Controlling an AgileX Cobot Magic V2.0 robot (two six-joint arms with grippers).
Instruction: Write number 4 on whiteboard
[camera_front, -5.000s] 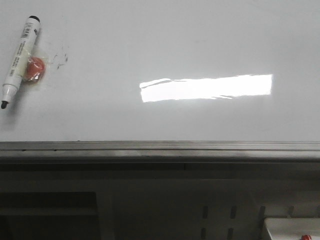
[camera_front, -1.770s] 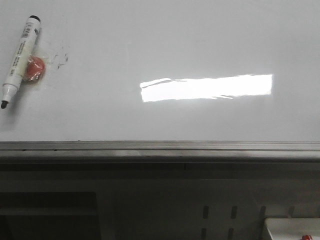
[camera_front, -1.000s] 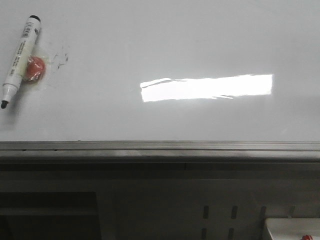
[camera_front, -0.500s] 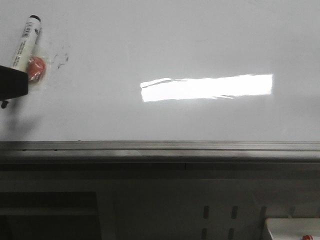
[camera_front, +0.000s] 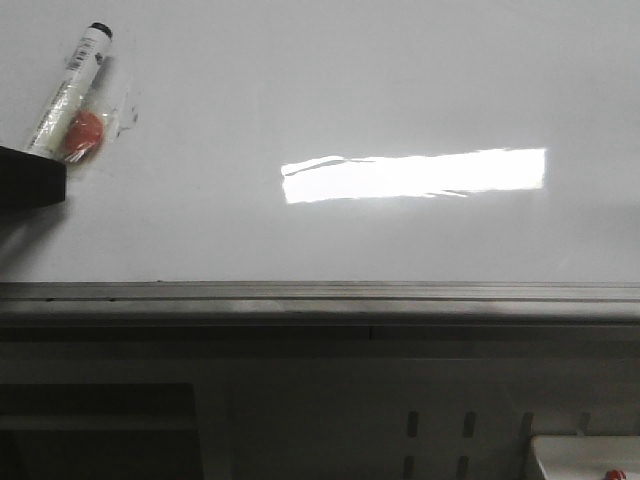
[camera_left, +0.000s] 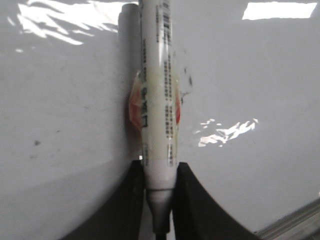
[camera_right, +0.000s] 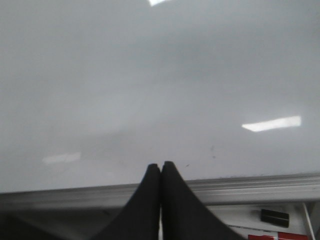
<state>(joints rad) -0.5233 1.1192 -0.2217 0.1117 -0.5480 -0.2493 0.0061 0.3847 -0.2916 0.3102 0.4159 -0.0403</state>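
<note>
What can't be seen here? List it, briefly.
- Marker tip: partly cut off at the bottom of the left wrist view, behind the dark block in the front view.
- Marker label: print too small to read.
- Right tool: outside the front view.
- Whiteboard: cut off by every view's edges.

black gripper (camera_left: 159, 200), curved fingers (camera_right: 172, 210) (matte)

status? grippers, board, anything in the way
Left gripper shut on marker, orange blob taped to it. Right gripper shut, empty. Whiteboard: no 4 yet. Writing area unobstructed.
</note>
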